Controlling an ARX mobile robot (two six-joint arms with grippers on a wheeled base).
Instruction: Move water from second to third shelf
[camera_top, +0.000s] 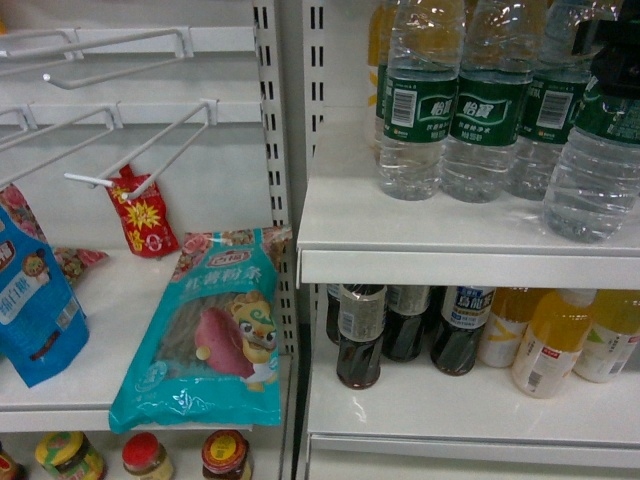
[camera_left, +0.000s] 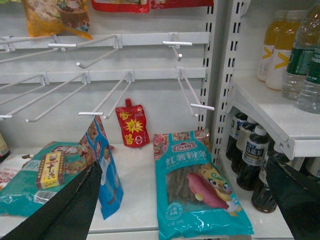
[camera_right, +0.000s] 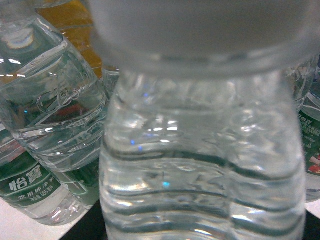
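The water is a clear ribbed bottle (camera_top: 595, 170) with a dark green label, at the right end of the upper white shelf (camera_top: 420, 235) and leaning slightly. My right gripper (camera_top: 612, 55) covers its top as a black shape. In the right wrist view this bottle (camera_right: 200, 165) fills the frame between dark fingers (camera_right: 85, 227) at the bottom corners, so the gripper (camera_right: 200, 232) is shut on it. Three more water bottles (camera_top: 490, 110) stand to its left. My left gripper (camera_left: 182, 200) is open over the left bay with nothing in it.
Below, a shelf (camera_top: 450, 410) carries dark tea bottles (camera_top: 360, 335) and yellow drink bottles (camera_top: 550, 340). A perforated upright post (camera_top: 290, 150) divides the bays. In the left bay are wire hooks (camera_top: 150, 150), a red sachet (camera_top: 140, 215) and a teal noodle packet (camera_top: 210, 340).
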